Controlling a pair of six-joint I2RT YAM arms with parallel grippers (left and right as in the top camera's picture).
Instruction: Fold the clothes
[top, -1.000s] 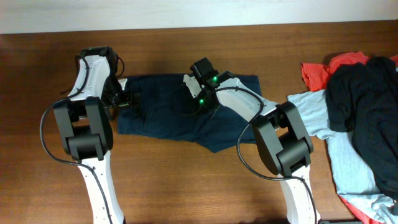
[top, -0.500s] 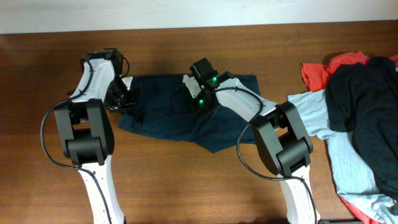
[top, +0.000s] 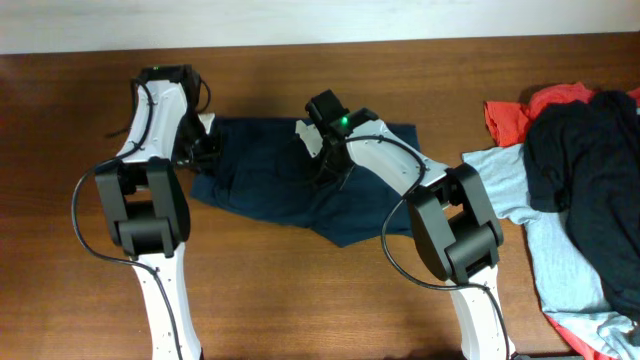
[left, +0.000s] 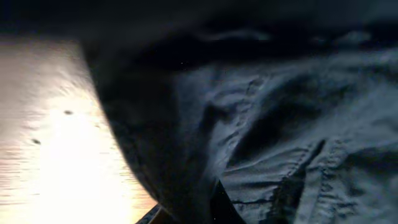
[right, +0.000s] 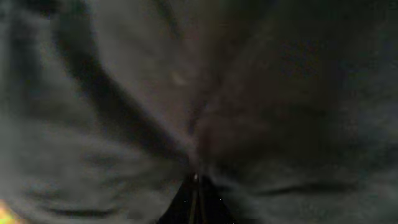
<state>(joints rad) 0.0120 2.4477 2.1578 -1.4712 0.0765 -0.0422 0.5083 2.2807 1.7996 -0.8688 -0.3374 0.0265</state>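
Navy shorts (top: 280, 190) lie spread on table (top: 300, 300); left gripper (top: 207, 150) clamps their left edge, right gripper (top: 325, 172) closed, apparently pinching the middle. Clothing pile (top: 580, 180) well apart at right edge; open wood in front

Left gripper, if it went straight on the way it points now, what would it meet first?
The navy shorts: the left gripper looks shut on their edge, and cloth fills its wrist view. The table probably lies right beneath.

The shorts (top: 262, 172) are seen as matt, dark woven cloth, creased and stitched along the seams. The table (top: 300, 295) is made of smooth brown wood, polished to a soft sheen.
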